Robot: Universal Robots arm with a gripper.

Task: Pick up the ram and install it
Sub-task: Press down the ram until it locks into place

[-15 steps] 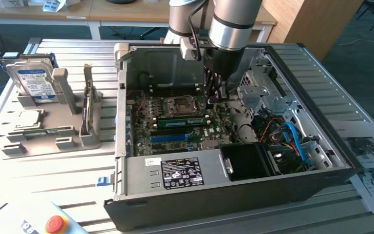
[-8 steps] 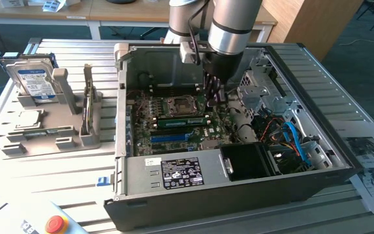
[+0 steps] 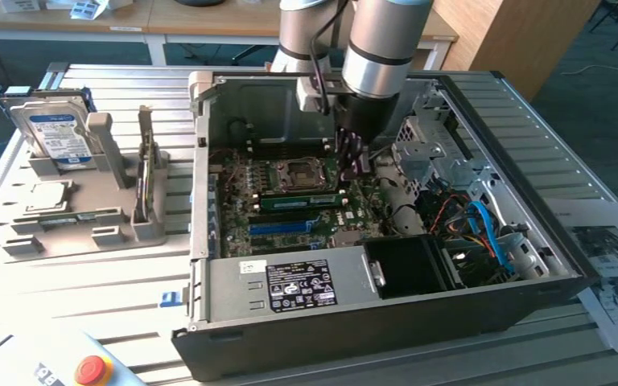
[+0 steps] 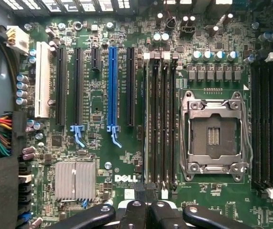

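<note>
The ram (image 3: 298, 200), a long green stick, sits in a memory slot of the motherboard (image 3: 287, 225), just in front of the processor socket (image 3: 293, 173). In the wrist view the ram (image 4: 148, 124) shows edge-on as a thin pale line in the slot farthest from the socket (image 4: 215, 136). My gripper (image 3: 351, 157) hangs inside the open computer case, over the end of the slot row at the exterior view's right. Its fingers are shut together with nothing between them, and my gripper (image 4: 146, 194) is at one end of the slots. Whether it touches the ram I cannot tell.
The case walls (image 3: 196, 161) surround the arm, with a power supply (image 3: 298, 285) in front and drive cages and cables (image 3: 481, 225) at the exterior view's right. A grey holder (image 3: 84, 209) outside the case carries a hard drive (image 3: 57, 133), a processor chip (image 3: 48, 195) and a thin upright board (image 3: 145, 165).
</note>
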